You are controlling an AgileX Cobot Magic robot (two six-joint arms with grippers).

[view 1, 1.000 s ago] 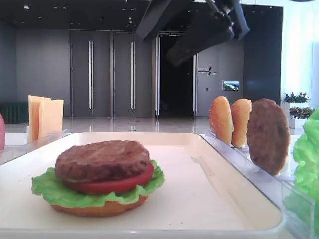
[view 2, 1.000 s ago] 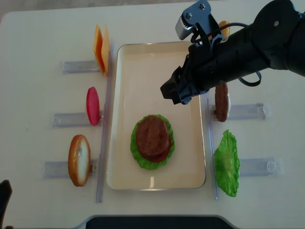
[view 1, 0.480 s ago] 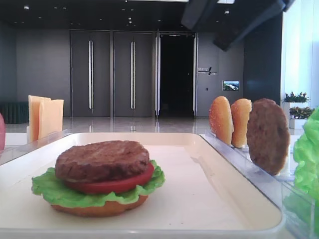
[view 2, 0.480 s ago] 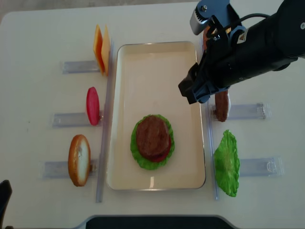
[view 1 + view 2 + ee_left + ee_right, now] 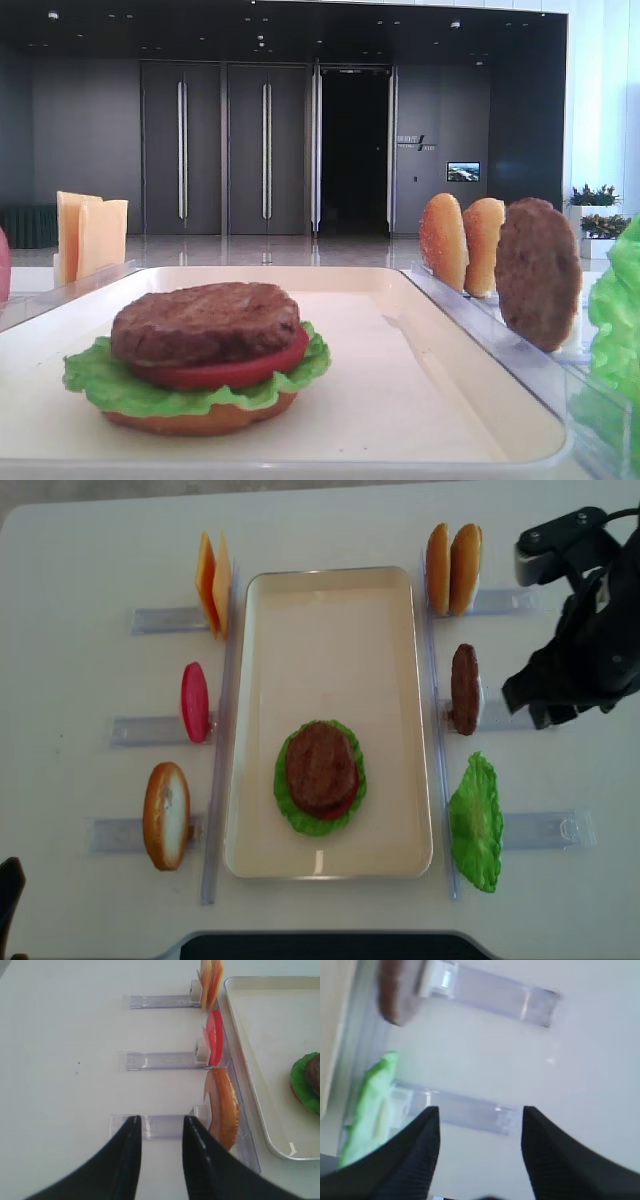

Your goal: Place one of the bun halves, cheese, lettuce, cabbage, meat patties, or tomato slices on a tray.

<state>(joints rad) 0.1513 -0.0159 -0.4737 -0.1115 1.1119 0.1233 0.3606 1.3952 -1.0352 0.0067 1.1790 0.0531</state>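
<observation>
right wrist view, right gripper [image 5: 479, 1125] fingers apart, empty, above clear rack [image 5: 465, 1110], beside lettuce [image 5: 367, 1107]

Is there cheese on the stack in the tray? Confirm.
No: the stack on the tray shows bun, lettuce, tomato and a meat patty; the cheese stands in its rack.

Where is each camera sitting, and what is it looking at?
Low exterior view: at the tray's near end, looking level along it at the burger stack; no robot shows.
Overhead view: above the table, looking straight down; the right arm shows.
Right wrist view: behind the right gripper, looking down at lettuce.
Left wrist view: behind the left gripper, facing a bun half.
All but the right wrist view show the burger stack.
</observation>
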